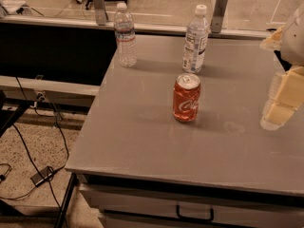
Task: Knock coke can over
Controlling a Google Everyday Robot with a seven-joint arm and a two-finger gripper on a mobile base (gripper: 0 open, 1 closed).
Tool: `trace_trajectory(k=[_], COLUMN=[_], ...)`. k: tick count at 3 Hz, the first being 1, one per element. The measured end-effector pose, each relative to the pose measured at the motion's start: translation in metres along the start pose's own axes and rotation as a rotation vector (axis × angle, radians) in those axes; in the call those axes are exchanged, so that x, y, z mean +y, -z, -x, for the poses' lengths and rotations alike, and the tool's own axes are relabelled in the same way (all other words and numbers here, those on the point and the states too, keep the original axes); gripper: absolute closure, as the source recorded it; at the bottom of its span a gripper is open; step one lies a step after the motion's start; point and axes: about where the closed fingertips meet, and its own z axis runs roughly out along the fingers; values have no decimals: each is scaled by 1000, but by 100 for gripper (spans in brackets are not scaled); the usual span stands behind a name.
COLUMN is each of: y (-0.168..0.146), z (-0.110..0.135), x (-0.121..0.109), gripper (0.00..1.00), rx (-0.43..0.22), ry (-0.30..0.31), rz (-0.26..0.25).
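The coke can (186, 98) stands upright near the middle of the grey table (142, 137). It is red-orange with a white script logo and a silver top. My gripper (280, 103) hangs at the right edge of the view, above the table's right side. It is well to the right of the can and apart from it, and nothing shows in it.
Two clear plastic water bottles with white caps stand behind the can: one at the back left (125, 35), one just behind the can (195, 39). The table's left edge drops to a floor with cables (38, 170). A glass partition runs along the back.
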Motion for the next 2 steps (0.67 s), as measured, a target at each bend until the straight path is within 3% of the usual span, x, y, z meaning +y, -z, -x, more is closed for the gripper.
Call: trace_trajectory(k=[2], y=[-2], z=[0], x=[-2], gripper=[0], rx=[-3], ry=[-17], rz=[-11])
